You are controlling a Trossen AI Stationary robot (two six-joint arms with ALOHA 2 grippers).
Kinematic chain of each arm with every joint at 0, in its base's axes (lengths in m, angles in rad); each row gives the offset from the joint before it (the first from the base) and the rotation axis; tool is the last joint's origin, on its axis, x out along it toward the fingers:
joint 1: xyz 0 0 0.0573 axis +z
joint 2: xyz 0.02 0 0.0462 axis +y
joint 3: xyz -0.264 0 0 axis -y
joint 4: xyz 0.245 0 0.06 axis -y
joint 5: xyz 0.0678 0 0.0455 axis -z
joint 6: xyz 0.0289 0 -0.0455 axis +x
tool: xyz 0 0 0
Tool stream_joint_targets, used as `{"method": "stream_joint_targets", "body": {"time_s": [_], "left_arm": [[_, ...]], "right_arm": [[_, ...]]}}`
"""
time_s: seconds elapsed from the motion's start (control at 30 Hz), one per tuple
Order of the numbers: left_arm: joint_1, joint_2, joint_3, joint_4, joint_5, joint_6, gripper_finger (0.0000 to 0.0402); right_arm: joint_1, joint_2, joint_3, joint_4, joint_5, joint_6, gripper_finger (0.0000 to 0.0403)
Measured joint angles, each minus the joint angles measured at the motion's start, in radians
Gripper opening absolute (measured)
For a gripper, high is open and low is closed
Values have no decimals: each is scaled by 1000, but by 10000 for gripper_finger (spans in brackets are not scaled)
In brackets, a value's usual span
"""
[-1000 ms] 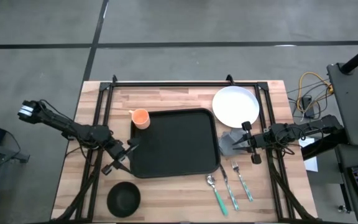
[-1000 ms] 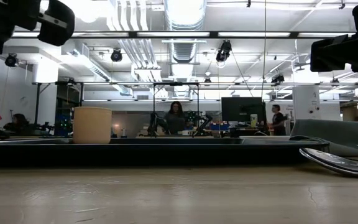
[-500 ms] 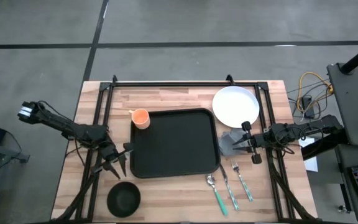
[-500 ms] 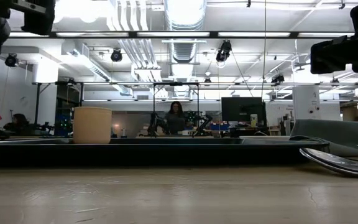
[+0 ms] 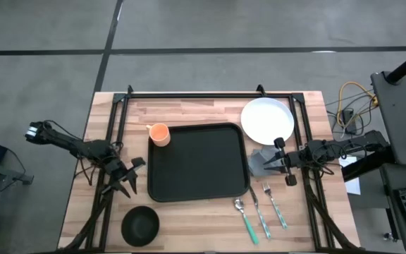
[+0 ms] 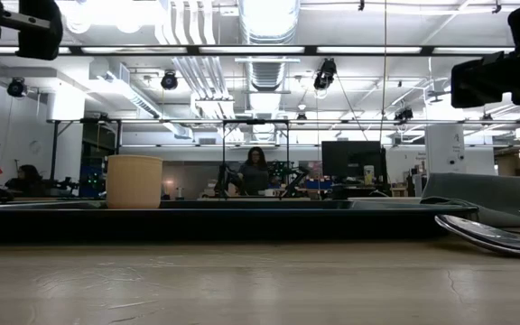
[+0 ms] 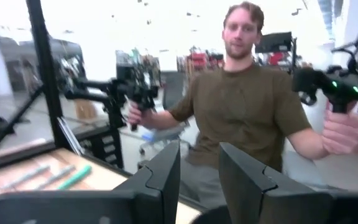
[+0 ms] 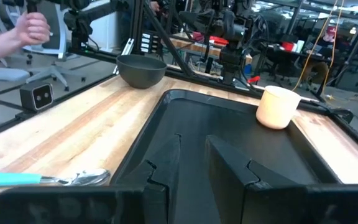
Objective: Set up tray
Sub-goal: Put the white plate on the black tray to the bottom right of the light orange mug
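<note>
The black tray lies flat in the middle of the wooden table; the right wrist view looks along it. My left gripper hovers open just off the tray's left edge, raised and tipped up toward the room. My right gripper hangs above the right edge of the grey napkin, its fingers a narrow gap apart. The napkin rests on the table beside the tray's right edge. An orange cup stands at the tray's far left corner.
A white plate lies far right of the tray. A dark bowl sits at the near left. Green-handled cutlery lies near the tray's near right corner. A person stands beyond the table holding control handles.
My left gripper has drawn back from the tray's left edge toward the table's left and has risen, tipping upward. The tray has stayed where it was.
</note>
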Motion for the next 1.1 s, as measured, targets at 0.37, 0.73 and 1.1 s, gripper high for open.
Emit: {"method": "stream_joint_targets", "body": {"time_s": [0.37, 0.73, 1.1], "left_arm": [[0, -129, -12, -82, -121, 21, 89], [0, -121, -11, -126, -120, -14, 89], [0, -121, -12, -126, -118, -15, 89]], "right_arm": [[0, 0, 0, 158, 0, 71, 68], [0, 4, 0, 178, 167, 18, 68], [0, 55, 0, 141, 407, 77, 120]]}}
